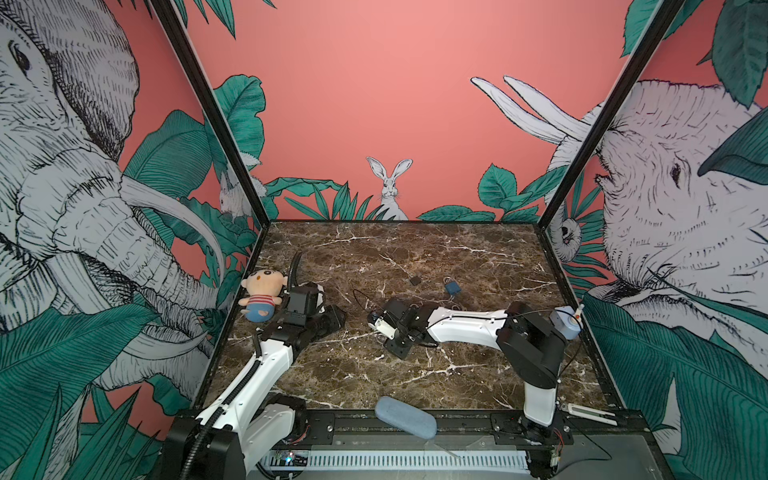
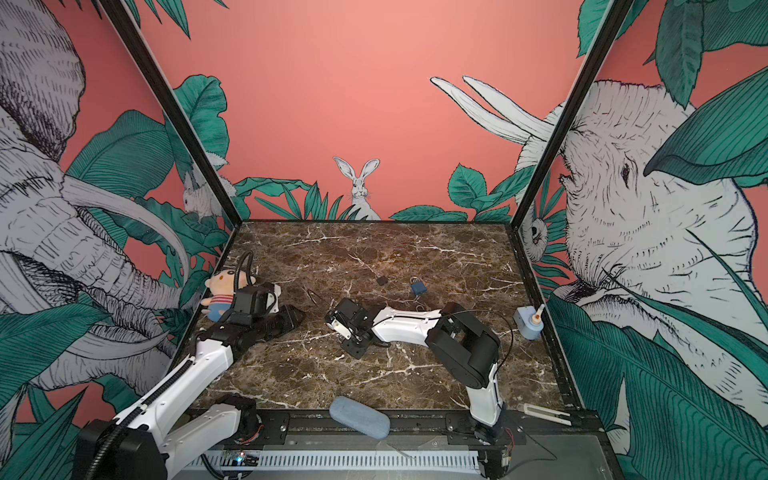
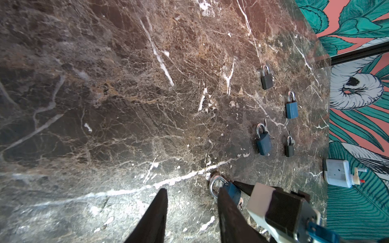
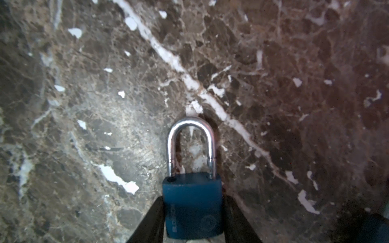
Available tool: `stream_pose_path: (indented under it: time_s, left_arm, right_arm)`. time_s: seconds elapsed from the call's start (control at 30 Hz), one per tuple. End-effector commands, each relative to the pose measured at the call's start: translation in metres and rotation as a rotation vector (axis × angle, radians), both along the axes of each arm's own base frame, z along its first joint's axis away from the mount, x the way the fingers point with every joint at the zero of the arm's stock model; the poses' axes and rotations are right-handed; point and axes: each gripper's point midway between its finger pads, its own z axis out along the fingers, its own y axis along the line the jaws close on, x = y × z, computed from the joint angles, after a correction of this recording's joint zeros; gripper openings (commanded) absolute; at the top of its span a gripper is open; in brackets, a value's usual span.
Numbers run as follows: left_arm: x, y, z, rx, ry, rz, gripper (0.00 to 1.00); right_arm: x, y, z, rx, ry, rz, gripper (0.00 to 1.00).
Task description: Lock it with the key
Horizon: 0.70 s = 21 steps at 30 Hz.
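**Bimanual cell, marble table [image 1: 415, 249], lock task.** In the right wrist view the right gripper [image 4: 192, 198] is seen closed about halfway. Its black fingers [image 4: 154, 221] are laid against both flanks of the blue padlock [image 4: 192, 206], which is clamped by its body. The steel shackle [image 4: 191, 143] is pointed away from the wrist, along the marble. Both legs are seen to meet the body, but whether the shackle is latched cannot be told.

In both top views this gripper is placed near the middle of the table and angled down, so the padlock itself is hidden by it.

The left gripper [image 3: 191, 189] is held partly open, with only bare marble between its fingers. It is held above the table just to the left of the right gripper. In the left wrist view one of its fingers is passed in front of the clamped padlock; contact cannot be judged. A small metal piece [image 3: 240, 203] is shown at the base of the padlock body; whether it is the key cannot be told.

Four loose padlocks [image 3: 291, 107], two blue and two dark, are seen lying flat farther off. A plush doll [image 1: 262, 295] is set at the left edge, a white-and-blue dispenser [image 1: 565, 322] at the right edge, and a grey-blue case [image 1: 405, 415] on the front rail.
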Motion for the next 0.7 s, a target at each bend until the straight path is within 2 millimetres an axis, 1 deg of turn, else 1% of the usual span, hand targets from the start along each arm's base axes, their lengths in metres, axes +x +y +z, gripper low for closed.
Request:
stream_pose_path:
  time_s: [0.0,0.07,0.17,0.37,0.53,0.6,0.67]
  left_arm:
    - [-0.0017,0.0013,-0.0073,-0.005,0.015,0.008,0.42]
    - [-0.0014,0.0013,-0.0066,-0.007,0.014,0.008,0.42]
    - [-0.0011,0.0012,-0.0058,-0.009,0.013,0.008,0.42]
    - [-0.0008,0.0015,-0.0054,-0.009,0.012,0.011,0.42]
    - [-0.0005,0.0010,-0.0052,-0.010,0.011,0.010,0.42]
    - [-0.0002,0.0013,-0.0049,-0.010,0.010,0.010,0.42]
    - [-0.0005,0.0014,-0.0055,-0.011,0.012,0.010,0.42]
  right_arm:
    - [0.0007,-0.0085,-0.0121,-0.069,0.001,-0.021,0.40]
    - [0.0003,-0.0083,-0.0123,-0.073,0.005,-0.020,0.40]
    - [-0.0006,-0.0070,-0.0114,-0.068,0.010,-0.019,0.44]
    - [-0.0034,-0.0059,-0.0111,-0.065,0.023,-0.019,0.45]
    - [-0.0055,-0.0063,-0.0148,-0.078,0.035,-0.018,0.46]
    - [-0.0051,-0.0065,-0.0164,-0.084,0.035,-0.018,0.43]
    - [-0.0048,-0.0068,-0.0175,-0.089,0.033,-0.020,0.33]
